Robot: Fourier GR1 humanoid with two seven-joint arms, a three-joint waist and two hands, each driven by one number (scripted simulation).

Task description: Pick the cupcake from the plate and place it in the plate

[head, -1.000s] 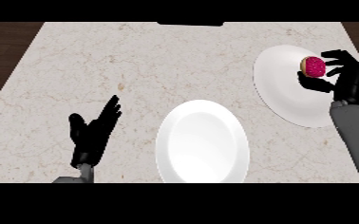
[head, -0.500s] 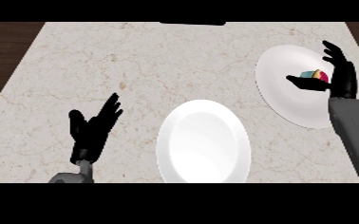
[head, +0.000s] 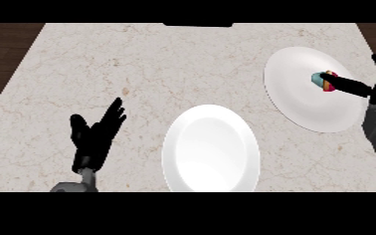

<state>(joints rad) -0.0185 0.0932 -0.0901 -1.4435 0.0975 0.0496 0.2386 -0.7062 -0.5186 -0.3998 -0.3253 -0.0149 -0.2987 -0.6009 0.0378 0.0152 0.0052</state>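
at the right edge of the frame a black finger (head: 351,85) of the right hand (head: 365,90) lies across the cupcake (head: 324,80) and touches it. most of this hand is cut off by the frame border, so i cannot tell if the fingers are closed around the cupcake or only rest against it. the grey forearm goes down along the right border.

the cupcake is on the far plate (head: 301,102), at the middle right of the frame, close to the plate's centre, only slightly right of and above it. a teal part shows on its left side and a red and yellow part on its upper right side. from this i judge that it is tipped, with its long axis running about left to right in the picture, the teal end pointing to the left. which end is the top i cannot say for sure.

the step in hand seems to be the grasp: the cupcake is not yet lifted. the next move calls for the fingers to close on the cupcake from both sides, then to lift it and carry it to the lower left, over the near plate (head: 211,178) at the lower centre of the frame. because the cupcake looks tipped, it may roll away when it is pinched.

the left hand (head: 94,138) rests at the lower left on the counter (head: 132,64), with fingers straight and spread, holding nothing.
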